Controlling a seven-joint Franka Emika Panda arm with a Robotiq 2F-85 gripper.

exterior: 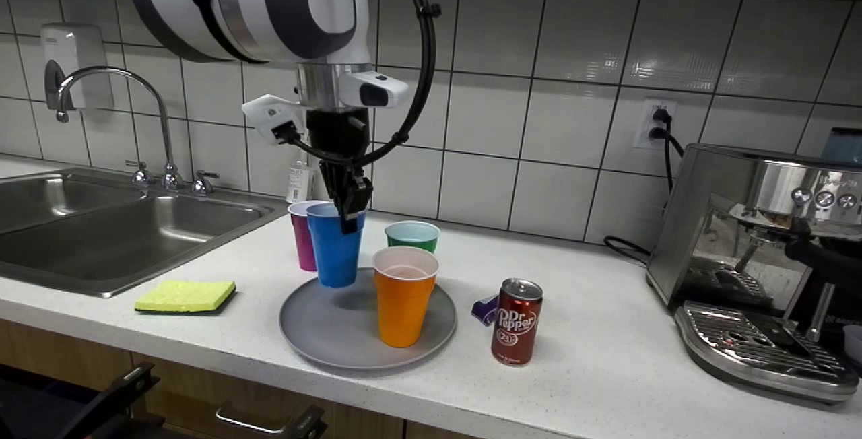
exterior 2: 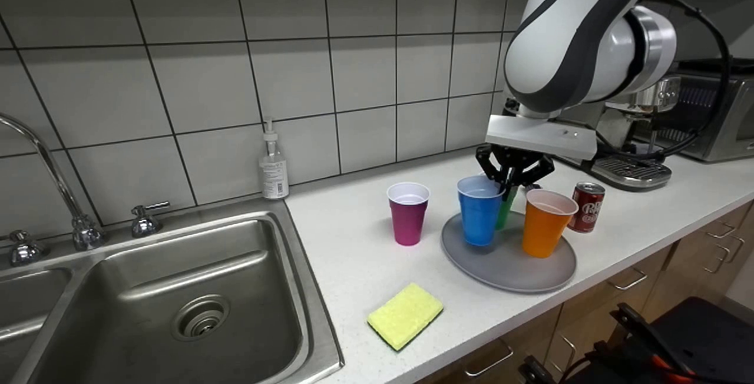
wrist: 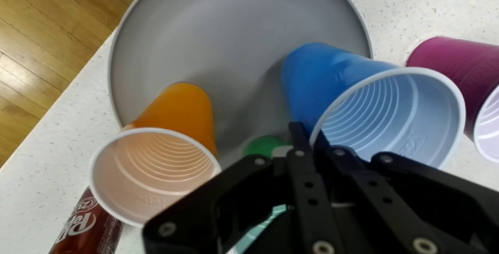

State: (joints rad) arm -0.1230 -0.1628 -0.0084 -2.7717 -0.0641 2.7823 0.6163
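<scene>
In an exterior view, taking the grey plate (exterior 2: 512,277) as the dial, the purple cup (exterior 2: 408,224) stands off it toward ten o'clock. The blue cup (exterior 2: 478,219) is at the plate's ten o'clock, base on or just above it; the gripper (exterior 2: 505,193) is closed on its wall, pinching the rim at three o'clock. Thin plastic by its look, the cup should be light, smooth and flexible; a gentle rim pinch seems the sound hold. Then come the partly hidden green cup (exterior 2: 504,218), the orange cup (exterior 2: 543,229) at three o'clock and, beyond the plate toward two, the soda can (exterior 2: 587,207).
</scene>
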